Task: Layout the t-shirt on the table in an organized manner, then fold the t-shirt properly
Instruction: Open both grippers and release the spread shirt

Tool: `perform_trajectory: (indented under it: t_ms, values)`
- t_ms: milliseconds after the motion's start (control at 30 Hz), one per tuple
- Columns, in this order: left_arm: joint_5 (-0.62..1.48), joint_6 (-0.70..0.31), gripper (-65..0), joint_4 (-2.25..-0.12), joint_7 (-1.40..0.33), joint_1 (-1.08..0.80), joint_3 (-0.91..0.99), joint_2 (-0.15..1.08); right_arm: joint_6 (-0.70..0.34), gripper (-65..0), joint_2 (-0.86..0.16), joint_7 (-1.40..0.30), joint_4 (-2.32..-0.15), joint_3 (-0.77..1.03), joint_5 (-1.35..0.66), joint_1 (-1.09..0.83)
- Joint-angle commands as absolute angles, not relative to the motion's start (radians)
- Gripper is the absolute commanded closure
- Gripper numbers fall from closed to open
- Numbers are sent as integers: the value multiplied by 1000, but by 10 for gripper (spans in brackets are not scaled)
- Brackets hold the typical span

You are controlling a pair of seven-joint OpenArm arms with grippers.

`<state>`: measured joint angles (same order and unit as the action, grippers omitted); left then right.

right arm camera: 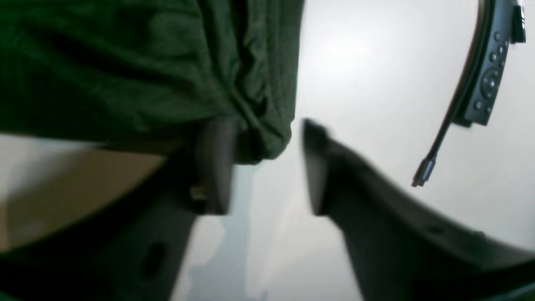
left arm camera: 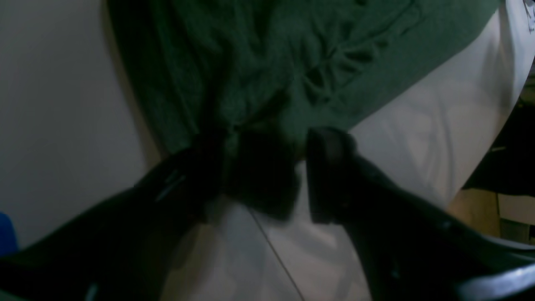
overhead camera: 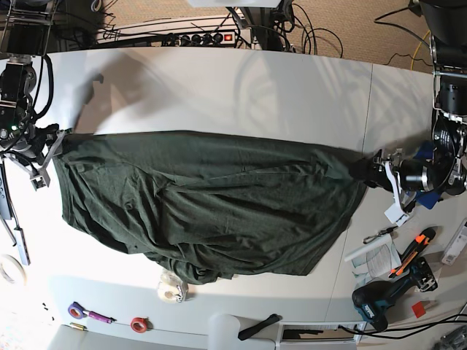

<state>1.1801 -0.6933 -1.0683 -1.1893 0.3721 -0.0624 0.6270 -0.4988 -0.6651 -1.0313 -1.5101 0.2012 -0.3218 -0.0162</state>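
Note:
The dark green t-shirt (overhead camera: 211, 204) lies stretched sideways across the white table (overhead camera: 219, 87), wrinkled and bunched along its near edge. At its right end, my left gripper (overhead camera: 363, 169) is open. In the left wrist view the jaws (left arm camera: 263, 175) stand apart with a corner of the t-shirt (left arm camera: 271, 62) loose between them. My right gripper (overhead camera: 57, 146) is open at the shirt's left end. In the right wrist view its jaws (right arm camera: 263, 167) are apart, and the t-shirt's (right arm camera: 125, 62) hem hangs against one finger (right arm camera: 213, 167).
A drill (overhead camera: 379, 299), an orange-handled tool (overhead camera: 412, 248) and papers (overhead camera: 376, 255) lie at the right front. A white tape roll (overhead camera: 171, 288), a red ring (overhead camera: 139, 323) and a purple marker (overhead camera: 87, 313) sit along the front. A remote-like device (right arm camera: 485, 71) lies near the right gripper.

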Motion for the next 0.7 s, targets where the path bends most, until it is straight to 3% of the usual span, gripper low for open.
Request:
perform_trajectory:
  t_ms: [0,200,367,567,667]
  values:
    - [1208,-698,-324,-1082,-1177,400,-48,658,-497,-284,-696,-1006,-1523,212,-297,2]
    - [1235,-698,-324,-1131,-1177,484,-29,769,-472,-283,-698,-982,-1524,230,-108,54]
    - [1235,-698,-324,-1144,-1151,594,72,858,-421,-283,-698,-954,-1524,271,-105,126]
    - [1235,-698,-324,-1144,-1124,633,188,886,-405,-283,-682,-873,-1524,269,-280,185]
    - [1231,-698,-324,-1143,-1126,625,192,880,-450,-283,-604,-862,-1524,266,-308,231]
